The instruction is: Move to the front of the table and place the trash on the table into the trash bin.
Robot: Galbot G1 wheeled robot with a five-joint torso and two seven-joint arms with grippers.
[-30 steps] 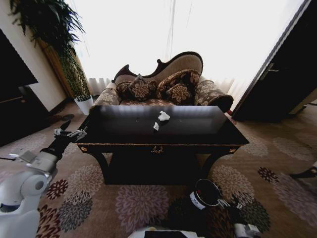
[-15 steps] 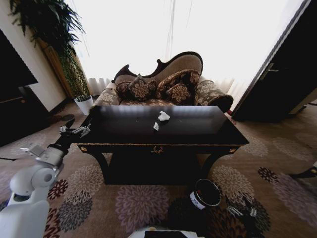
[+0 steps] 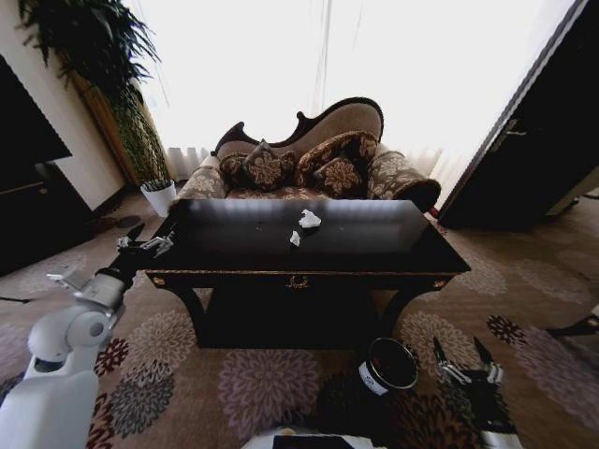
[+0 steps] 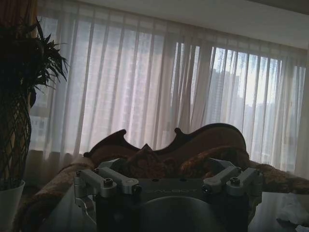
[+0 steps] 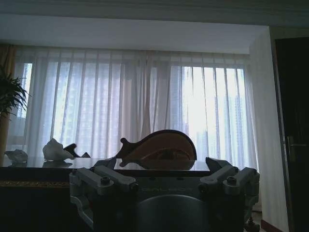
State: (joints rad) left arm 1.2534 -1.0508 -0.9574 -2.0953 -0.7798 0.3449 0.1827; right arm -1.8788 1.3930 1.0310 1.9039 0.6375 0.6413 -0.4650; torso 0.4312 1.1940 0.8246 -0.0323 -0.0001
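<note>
Left gripper, a grey two-finger metal claw on a white arm, is raised above tabletop height by the left end of the table, fingers spread, nothing between them; in its own wrist view the two finger bases stand apart with only air ahead. From this claw the large rectangular dark wood table with glossy black top begins just beside it at 3 o'clock. The trash lies farther along that same line, near the middle of the top: a small crumpled white paper scrap, and just beyond it at about 1 o'clock a larger crumpled white paper wad. The two sit near each other but apart. Right gripper is at about tabletop height, at 5 o'clock from the table's front edge, fingers splayed and empty; from its wrist view the paper wad and the smaller scrap sit on the tabletop off toward the left arm's side. The small black cylindrical trash bin with a white label stands on the floral carpet just beside the right claw, at its 9 o'clock. Judgement: the left claw is already above tabletop height and so better placed for the scraps, reaching inward across the top; the bin is on the right arm's side.
</note>
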